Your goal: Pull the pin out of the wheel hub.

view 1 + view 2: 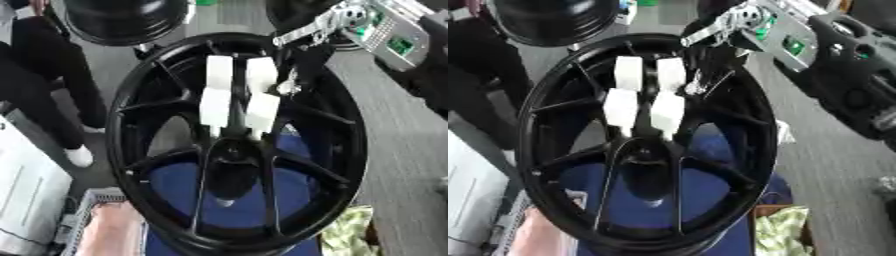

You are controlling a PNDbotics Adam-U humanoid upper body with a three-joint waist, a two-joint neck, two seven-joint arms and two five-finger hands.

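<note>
At twelve o'clock on the wheel hub [234, 150], the right robot hand [289, 75] is seen; its grip cannot be told. Next, the pin must be pulled.

Looks like a workshop or garage to me: a big black alloy wheel [236, 145] out in front, a second dark rim [122, 20] behind it, grey concrete floor [402, 150], plastic crate [87, 210] down low.

The wheel hub's [234, 145] lower rim ran off the bottom edge. White blocks [216, 90] covered its upper spokes. No pin could be distinguished.
</note>
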